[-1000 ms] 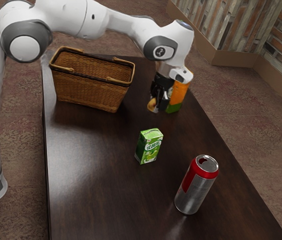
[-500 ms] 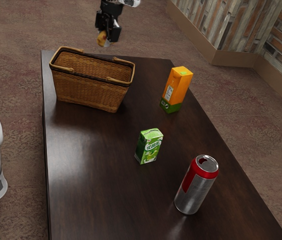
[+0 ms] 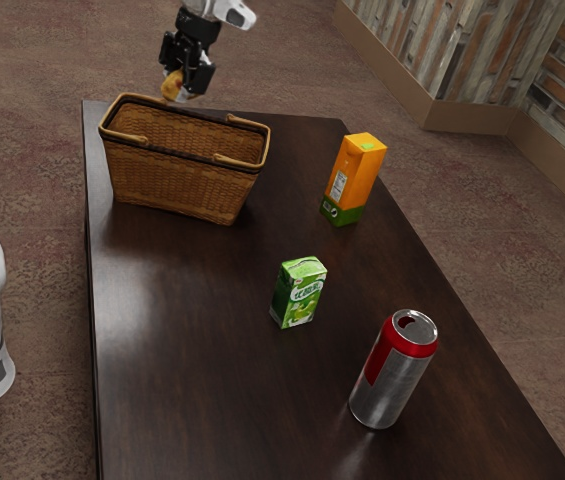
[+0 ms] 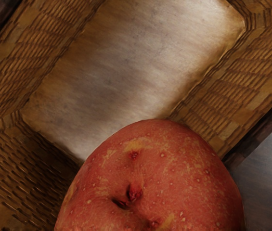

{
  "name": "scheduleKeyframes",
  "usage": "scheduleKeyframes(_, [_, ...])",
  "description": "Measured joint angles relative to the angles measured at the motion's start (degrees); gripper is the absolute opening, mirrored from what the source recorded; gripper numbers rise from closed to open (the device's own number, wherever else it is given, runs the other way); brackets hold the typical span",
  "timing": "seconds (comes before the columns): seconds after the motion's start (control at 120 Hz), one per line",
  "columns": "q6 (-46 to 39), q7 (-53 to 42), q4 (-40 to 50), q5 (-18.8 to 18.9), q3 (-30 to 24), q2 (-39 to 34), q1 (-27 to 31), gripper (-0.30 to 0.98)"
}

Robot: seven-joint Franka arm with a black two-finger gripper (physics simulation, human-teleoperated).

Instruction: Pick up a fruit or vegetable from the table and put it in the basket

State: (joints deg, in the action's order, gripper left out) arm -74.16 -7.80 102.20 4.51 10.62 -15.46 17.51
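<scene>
The gripper [image 3: 184,80] is shut on a reddish-yellow potato-like vegetable [image 3: 172,86], held up above the far rim of the wicker basket [image 3: 177,165] in the exterior view. Large at the wrist view's lower edge is the same vegetable [image 4: 155,178], red with small pits. Beyond it the inside of the basket [image 4: 232,106] opens out below my hand, with its pale floor bare where it can be seen. The vegetable hides part of the basket's interior.
An orange carton [image 3: 354,180] stands right of the basket in the exterior view. Nearer are a small green carton [image 3: 299,292] and a red and silver can [image 3: 394,370]. Two handles lie along the basket's rim. The dark table [image 3: 202,350] carries all of these.
From beside the orange carton, my gripper has lifted the vegetable and carried it toward the exterior view's left, over the basket. Since half a second ago it has moved slightly left and lower.
</scene>
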Motion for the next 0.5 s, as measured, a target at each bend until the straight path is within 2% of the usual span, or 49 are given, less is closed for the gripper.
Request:
scheduleKeyframes(0.117, [0.4, 0.0, 0.4, 0.0, 0.0, -0.3, -0.3, 0.51])
scheduleKeyframes(0.292, [0.3, 0.0, -0.2, 0.0, -0.1, -0.9, -1.2, 0.63])
scheduleKeyframes(0.425, [-3.8, -0.1, -5.4, -0.7, -1.2, 4.4, -13.2, 0.67])
scheduleKeyframes(0.5, [-6.8, -0.2, -5.8, -1.4, -1.4, 7.9, -16.6, 0.67])
